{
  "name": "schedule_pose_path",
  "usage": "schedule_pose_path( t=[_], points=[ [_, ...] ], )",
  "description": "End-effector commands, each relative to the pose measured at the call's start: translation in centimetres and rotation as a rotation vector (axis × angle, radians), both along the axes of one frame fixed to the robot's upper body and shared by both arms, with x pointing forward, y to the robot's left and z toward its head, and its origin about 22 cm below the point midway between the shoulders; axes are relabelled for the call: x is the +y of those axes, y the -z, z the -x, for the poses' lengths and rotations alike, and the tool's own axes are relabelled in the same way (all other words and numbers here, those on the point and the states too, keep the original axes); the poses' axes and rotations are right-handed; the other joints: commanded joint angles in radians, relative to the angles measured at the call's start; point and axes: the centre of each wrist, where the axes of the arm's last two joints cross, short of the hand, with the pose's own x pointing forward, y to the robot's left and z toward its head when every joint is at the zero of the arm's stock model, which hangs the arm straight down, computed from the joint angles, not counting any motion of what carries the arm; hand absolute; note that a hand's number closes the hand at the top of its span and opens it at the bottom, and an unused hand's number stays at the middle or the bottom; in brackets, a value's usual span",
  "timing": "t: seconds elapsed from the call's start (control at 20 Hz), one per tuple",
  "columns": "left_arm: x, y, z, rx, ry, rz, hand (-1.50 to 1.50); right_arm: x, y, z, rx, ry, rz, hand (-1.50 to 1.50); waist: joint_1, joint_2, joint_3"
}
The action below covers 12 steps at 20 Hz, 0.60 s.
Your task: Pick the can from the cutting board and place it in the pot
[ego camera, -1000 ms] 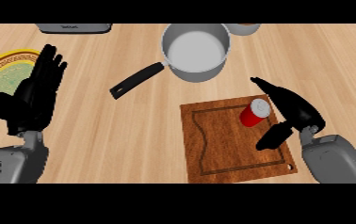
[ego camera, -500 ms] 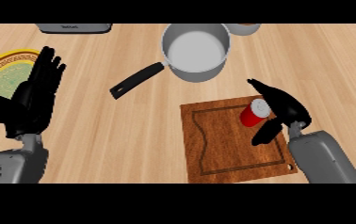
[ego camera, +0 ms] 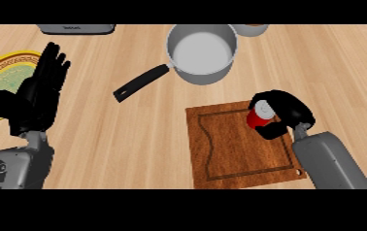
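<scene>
Head view: noted right hand (ego camera: pixel 290 106) curled round red can (ego camera: pixel 259 116), fingers across far side, thumb at near side; side grasp judged to keep it upright for lifting. Found can standing on cutting board (ego camera: pixel 229 157), upper right corner. Located pot (ego camera: pixel 202 50) beyond board, open-mouthed. Logged left hand (ego camera: pixel 39 96) flat, fingers straight, resting at left.

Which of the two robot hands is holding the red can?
The right robot hand, curled round the can on the cutting board; the left robot hand rests open far left.

Wooden counter (ego camera: pixel 129 138) bears pot (ego camera: pixel 208 77), cutting board (ego camera: pixel 229 147), plate (ego camera: pixel 16 70).
</scene>
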Motion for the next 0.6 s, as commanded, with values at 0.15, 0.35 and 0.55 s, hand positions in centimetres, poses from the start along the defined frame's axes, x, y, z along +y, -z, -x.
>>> schedule_pose_path(
  t=[0.15,0.35,0.55],
  points=[
    [0.8,1.5,0.1,-0.003,0.021,-0.004,0.00,-0.2,2.7,0.1,-0.019,-0.049,-0.002,1.50,0.000,0.001,0.001],
    [0.6,0.4,0.5,0.002,0.021,0.012,0.00,10.9,1.7,3.1,-0.054,-0.308,0.008,1.50,0.015,-0.006,-0.001],
    [-1.6,1.0,-0.2,0.004,0.097,0.005,0.00,20.7,1.1,7.6,-0.102,-0.692,0.070,1.50,0.110,0.002,-0.004]
  ],
)
